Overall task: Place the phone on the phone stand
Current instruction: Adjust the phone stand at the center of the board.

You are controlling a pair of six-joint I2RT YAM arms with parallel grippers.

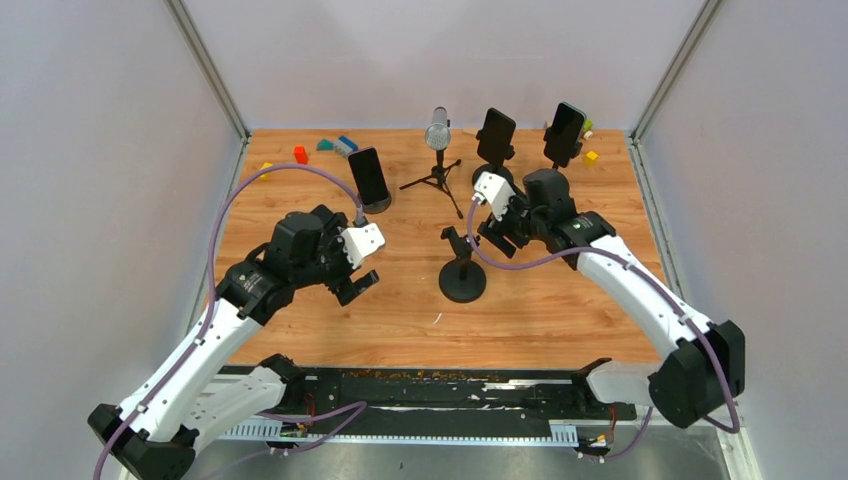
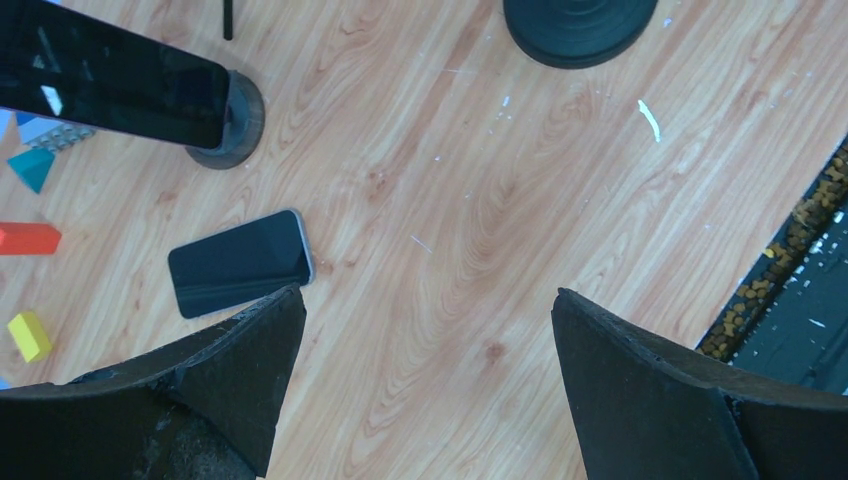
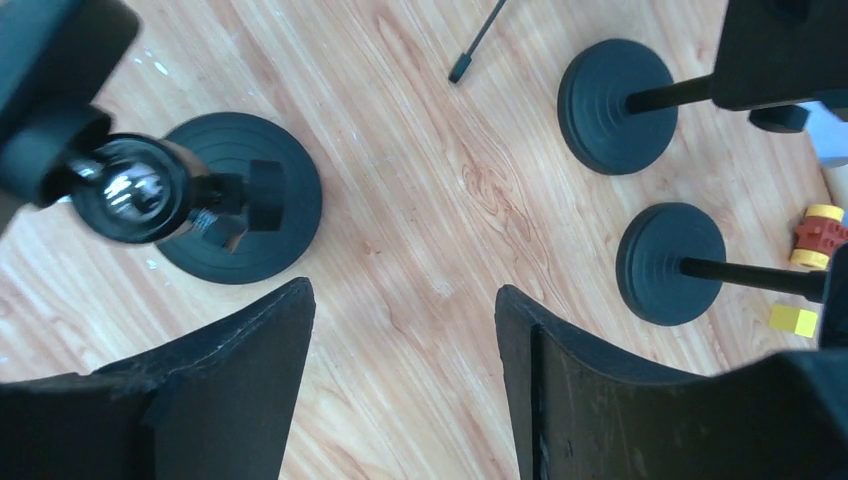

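Toward the left edge of the light wooden table (image 1: pixel 560 310), the dark flat smartphone (image 2: pixel 240 263) lies ungrasped just beside the left gripper (image 2: pixel 428 300), whose jaws are spread wide. The right gripper (image 3: pixel 405 295) is spread and empty near the vacant black round-based phone stand (image 1: pixel 462 272). Judged step: approach. The next move calls for centring over the phone and closing on it.

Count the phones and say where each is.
4: left phone, middle phone, right phone, each propped upright at the back; flat phone lying below the left gripper.

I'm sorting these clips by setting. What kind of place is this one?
Probably a robotics lab test cell, not a home: two robot arms bolted to a wooden table, plain white walls boxing it in, and staged props like phone stands and toy blocks.
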